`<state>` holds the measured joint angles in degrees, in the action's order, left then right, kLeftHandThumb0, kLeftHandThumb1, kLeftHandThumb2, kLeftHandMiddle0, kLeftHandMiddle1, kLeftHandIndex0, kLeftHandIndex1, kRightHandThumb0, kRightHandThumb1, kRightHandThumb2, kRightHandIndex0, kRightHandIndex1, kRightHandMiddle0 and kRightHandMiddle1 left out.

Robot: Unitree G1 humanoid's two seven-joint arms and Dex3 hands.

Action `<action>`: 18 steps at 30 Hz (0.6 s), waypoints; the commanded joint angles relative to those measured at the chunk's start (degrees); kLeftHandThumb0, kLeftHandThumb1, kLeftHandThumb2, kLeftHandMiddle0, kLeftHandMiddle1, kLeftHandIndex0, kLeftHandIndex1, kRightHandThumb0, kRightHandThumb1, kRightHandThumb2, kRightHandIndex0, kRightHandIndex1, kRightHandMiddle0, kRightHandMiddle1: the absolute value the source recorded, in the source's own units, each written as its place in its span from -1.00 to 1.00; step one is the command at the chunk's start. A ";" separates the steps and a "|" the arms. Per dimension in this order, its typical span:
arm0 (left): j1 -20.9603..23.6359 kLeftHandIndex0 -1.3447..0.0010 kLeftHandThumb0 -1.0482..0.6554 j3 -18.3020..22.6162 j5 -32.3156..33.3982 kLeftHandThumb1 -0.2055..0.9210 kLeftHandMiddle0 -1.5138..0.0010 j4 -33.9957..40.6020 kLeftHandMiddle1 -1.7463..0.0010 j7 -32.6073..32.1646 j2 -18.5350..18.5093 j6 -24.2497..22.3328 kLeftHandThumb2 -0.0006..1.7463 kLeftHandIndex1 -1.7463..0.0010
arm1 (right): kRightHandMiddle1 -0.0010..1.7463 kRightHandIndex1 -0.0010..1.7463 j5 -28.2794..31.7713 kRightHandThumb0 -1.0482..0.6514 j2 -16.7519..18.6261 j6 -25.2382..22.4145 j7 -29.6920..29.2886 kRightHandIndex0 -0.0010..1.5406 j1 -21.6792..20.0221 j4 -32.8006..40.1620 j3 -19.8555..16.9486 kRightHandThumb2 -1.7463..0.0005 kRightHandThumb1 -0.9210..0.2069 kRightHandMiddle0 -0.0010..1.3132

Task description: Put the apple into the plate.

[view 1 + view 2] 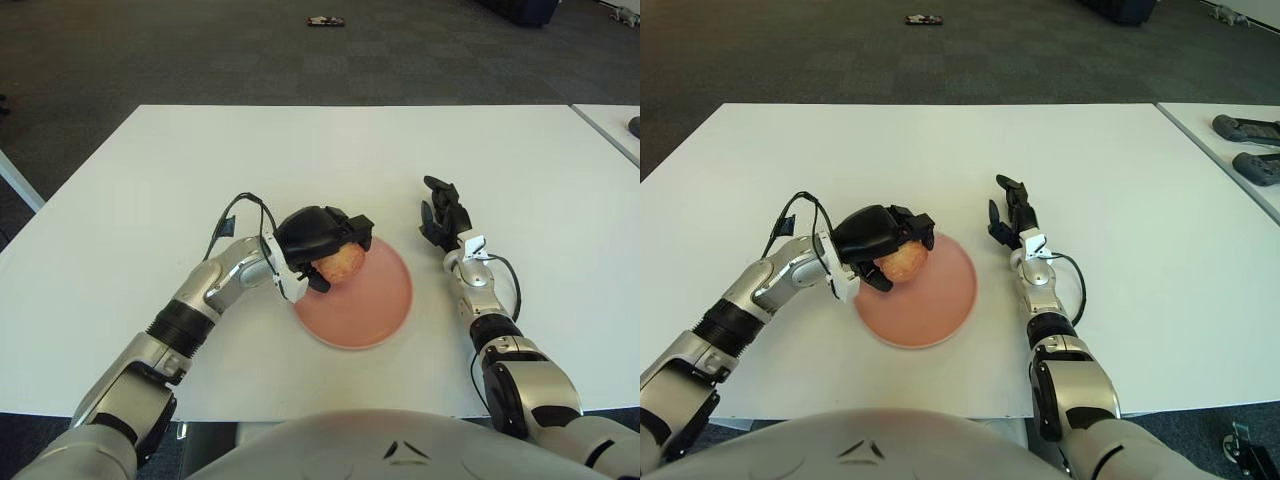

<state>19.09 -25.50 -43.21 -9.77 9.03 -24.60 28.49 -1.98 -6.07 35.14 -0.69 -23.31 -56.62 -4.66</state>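
White table [300,150] is filling mid-frame; at its center the left hand [318,240] is clasping the apple [340,264] over the plate's [375,305] upper-left rim. Firm, smooth and round, it probably suits this wraparound grip. Right hand [443,215] is idling open beside the plate's right.

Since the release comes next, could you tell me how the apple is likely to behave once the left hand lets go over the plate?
The apple looks round and smooth, so it may roll a little. The left hand holds it above the plate's left edge, so it could roll off there. It looks firm, unlikely to deform. The right hand shows right of the plate.
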 commanded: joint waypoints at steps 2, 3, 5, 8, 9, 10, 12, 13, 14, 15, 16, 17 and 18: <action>0.27 -0.06 -0.38 -0.57 1.31 -0.29 -0.57 -0.40 -1.00 2.49 -1.39 0.79 0.68 -1.00 | -0.30 -1.00 -0.88 -0.61 0.03 -1.82 -0.48 -0.69 2.09 -2.67 0.53 0.12 -1.00 -1.00; 0.33 -0.06 -0.38 -0.65 1.26 -0.29 -0.57 -0.38 -1.00 2.90 -1.51 0.83 0.68 -1.00 | -0.30 -1.00 -0.97 -0.61 0.02 -1.74 -0.58 -0.68 2.08 -2.75 0.55 0.12 -1.00 -1.00; 0.40 -0.06 -0.38 -0.72 0.98 -0.29 -0.57 -0.35 -1.00 3.27 -1.68 0.88 0.68 -1.00 | -0.30 -1.00 -1.13 -0.61 0.02 -1.68 -0.79 -0.68 2.04 -2.87 0.56 0.12 -1.00 -1.00; 0.48 -0.06 -0.39 -0.78 0.48 -0.30 -0.57 -0.22 -1.00 3.50 -1.86 0.87 0.68 -1.00 | -0.30 -0.99 -1.29 -0.61 0.04 -1.68 -1.00 -0.68 1.99 -3.01 0.54 0.11 -1.00 -1.00; 0.49 -0.06 -0.39 -0.78 0.44 -0.30 -0.57 -0.19 -1.00 3.56 -1.88 0.85 0.68 -1.00 | -0.30 -0.99 -1.31 -0.61 0.05 -1.67 -1.02 -0.68 1.97 -3.04 0.52 0.11 -1.00 -1.00; 0.58 -0.06 -0.39 -0.85 0.15 -0.30 -0.57 -0.28 -1.00 3.52 -1.91 0.79 0.68 -1.00 | -0.30 -0.99 -1.33 -0.61 0.07 -1.67 -1.04 -0.68 1.94 -3.14 0.51 0.11 -1.00 -1.00; 0.65 -0.07 -0.39 -0.92 -0.15 -0.30 -0.57 -0.36 -1.00 3.57 -1.93 0.64 0.68 -1.00 | -0.30 -0.99 -1.36 -0.61 0.13 -1.64 -1.26 -0.68 1.89 -3.31 0.50 0.12 -1.00 -1.00; 0.64 -0.07 -0.39 -0.94 -0.20 -0.30 -0.57 -0.34 -1.00 3.63 -1.93 0.57 0.69 -1.00 | -0.29 -0.99 -1.38 -0.61 0.15 -1.61 -1.41 -0.68 1.86 -3.38 0.49 0.12 -1.00 -1.00; 0.72 -0.07 -0.39 -0.93 -0.13 -0.30 -0.57 -0.33 -1.00 3.80 -1.97 0.54 0.69 -1.00 | -0.29 -0.99 -1.35 -0.61 0.19 -1.52 -1.55 -0.68 1.82 -3.50 0.43 0.13 -1.00 -1.00; 0.75 -0.07 -0.39 -0.91 -0.07 -0.30 -0.56 -0.29 -1.00 3.91 -2.06 0.57 0.69 -1.00 | -0.29 -0.99 -1.34 -0.61 0.25 -1.44 -1.68 -0.68 1.81 -3.57 0.41 0.13 -1.00 -1.00; 0.73 -0.07 -0.39 -0.88 -0.20 -0.30 -0.56 -0.18 -1.00 3.72 -2.14 0.69 0.69 -1.00 | -0.29 -0.99 -1.23 -0.60 0.31 -1.40 -1.64 -0.68 1.79 -3.63 0.35 0.14 -1.00 -1.00; 0.70 -0.07 -0.39 -0.86 -0.30 -0.30 -0.56 -0.09 -1.00 3.57 -2.19 0.78 0.69 -1.00 | -0.29 -0.99 -1.16 -0.60 0.36 -1.37 -1.61 -0.68 1.77 -3.67 0.32 0.14 -1.00 -1.00; 0.63 -0.07 -0.39 -0.79 -0.82 -0.30 -0.56 0.10 -1.00 2.80 -2.20 0.85 0.69 -1.00 | -0.29 -0.99 -1.07 -0.60 0.36 -1.40 -1.40 -0.68 1.75 -3.75 0.32 0.14 -1.00 -1.00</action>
<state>19.10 -26.45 -43.45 -9.81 12.59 -26.10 29.21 -3.04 -6.05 36.16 -2.32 -23.60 -57.71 -4.44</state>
